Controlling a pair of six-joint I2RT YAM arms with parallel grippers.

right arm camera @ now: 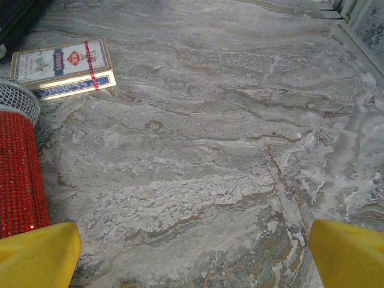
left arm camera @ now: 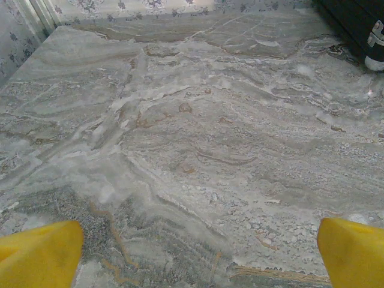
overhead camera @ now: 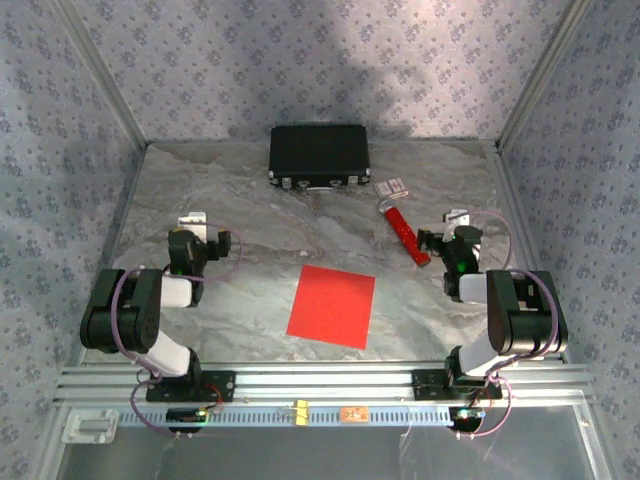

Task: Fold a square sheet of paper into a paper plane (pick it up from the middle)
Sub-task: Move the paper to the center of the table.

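My left gripper (left arm camera: 195, 255) and right gripper (right arm camera: 193, 255) both stand wide open and empty over the bare marble table (left arm camera: 198, 120). The square sheet of paper (overhead camera: 331, 306) lies flat between them, inward and back toward my bases, about equally near either arm.

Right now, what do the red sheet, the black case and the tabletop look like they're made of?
Red sheet: thin matte paper, probably; it lies flat.
Black case: hard shell, plastic or metal, with shiny metal latches.
Tabletop: grey veined marble look; stone or print, unclear.
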